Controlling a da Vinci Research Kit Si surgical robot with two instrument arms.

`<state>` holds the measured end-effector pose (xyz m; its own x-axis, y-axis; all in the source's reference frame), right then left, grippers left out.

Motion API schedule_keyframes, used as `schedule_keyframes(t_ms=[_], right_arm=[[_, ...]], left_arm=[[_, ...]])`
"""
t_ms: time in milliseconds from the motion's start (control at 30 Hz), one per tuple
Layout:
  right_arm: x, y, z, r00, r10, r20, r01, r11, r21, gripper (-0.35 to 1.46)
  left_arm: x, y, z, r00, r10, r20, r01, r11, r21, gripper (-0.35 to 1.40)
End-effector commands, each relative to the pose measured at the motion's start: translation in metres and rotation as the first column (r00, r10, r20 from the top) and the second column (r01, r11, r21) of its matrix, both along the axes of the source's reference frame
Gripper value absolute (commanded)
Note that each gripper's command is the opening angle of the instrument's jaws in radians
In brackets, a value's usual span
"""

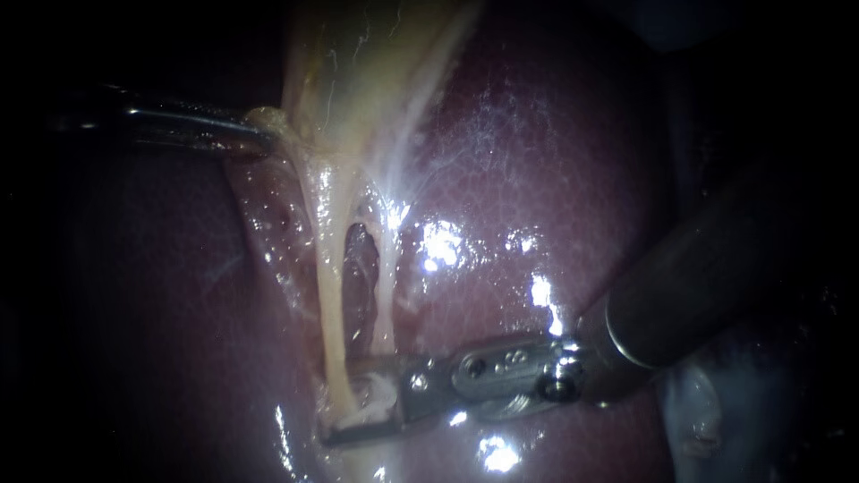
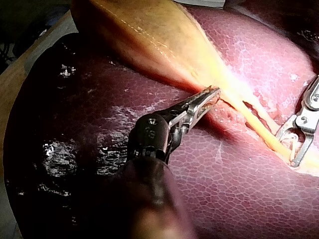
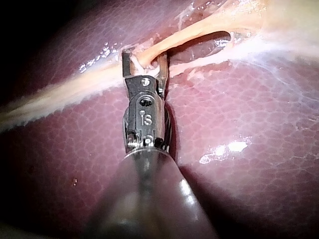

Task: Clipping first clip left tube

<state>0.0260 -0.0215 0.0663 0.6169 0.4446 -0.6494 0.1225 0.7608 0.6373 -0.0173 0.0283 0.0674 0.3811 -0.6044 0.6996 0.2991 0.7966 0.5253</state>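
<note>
My left instrument [image 1: 262,134], hand clenched on the gallbladder [image 1: 358,72], holds it taut; my right instrument [image 1: 340,401], hand unclenched, straddles the left tube [image 1: 329,295] for clipping.

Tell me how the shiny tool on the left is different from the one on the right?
The left instrument has its jaws shut on the pale edge of the gallbladder, while the right instrument has its jaws open with the left tube between them. The left instrument is up by the gallbladder; the right instrument is far down the tube. Both are thin metal shafts with two small jaws, over the liver.
</note>
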Motion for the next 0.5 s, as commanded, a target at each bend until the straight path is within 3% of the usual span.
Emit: schedule_keyframes(t_ms=[33, 267, 500], right_arm=[[0.0, 0.0, 0.0, 1.0, 0.0, 0.0, 0.0, 1.0, 0.0, 0.47], [-0.0001, 0.0008, -0.0007, 0.9997, 0.017, -0.017, -0.016, 1.0, 0.009, 0.47], [-0.0007, 0.0041, -0.0031, 0.9927, 0.093, -0.077, -0.087, 0.993, 0.074, 0.47]], left_arm=[[0.0, 0.0, 0.0, 1.0, 0.0, 0.0, 0.0, 1.0, 0.0, -0.35], [0.0, 0.0, 0.0, 1.0, 0.0, 0.0, 0.0, 1.0, 0.0, -0.35], [0.0, 0.0, 0.0, 1.0, 0.0, 0.0, 0.0, 1.0, 0.0, -0.35]])
